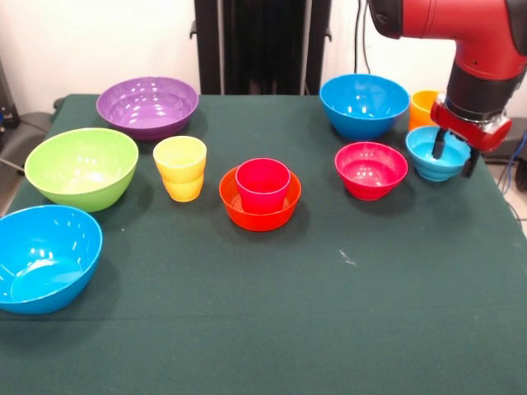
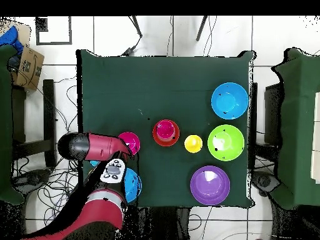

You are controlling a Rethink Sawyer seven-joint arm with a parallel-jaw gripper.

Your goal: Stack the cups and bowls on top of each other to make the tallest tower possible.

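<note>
— Gripper (image 1: 453, 156)? 
— Fingers spread, straddling the light blue bowl's (image 1: 430, 158) rim at the table's (image 1: 272, 329) right edge, gripping nothing.
— Tower?
— Only the red cup (image 1: 263, 184) inside the orange bowl (image 1: 257, 216), mid-table; other bowls stand apart

A cup (image 1: 263, 185) sits in a bowl (image 1: 259, 210), another cup (image 1: 181, 168) to its left.

A dark green cloth covers the table (image 1: 272, 329); behind stands a pale wall (image 1: 99, 41); white floor tiles (image 2: 169, 34) carry loose black cables (image 2: 59, 112).
</note>
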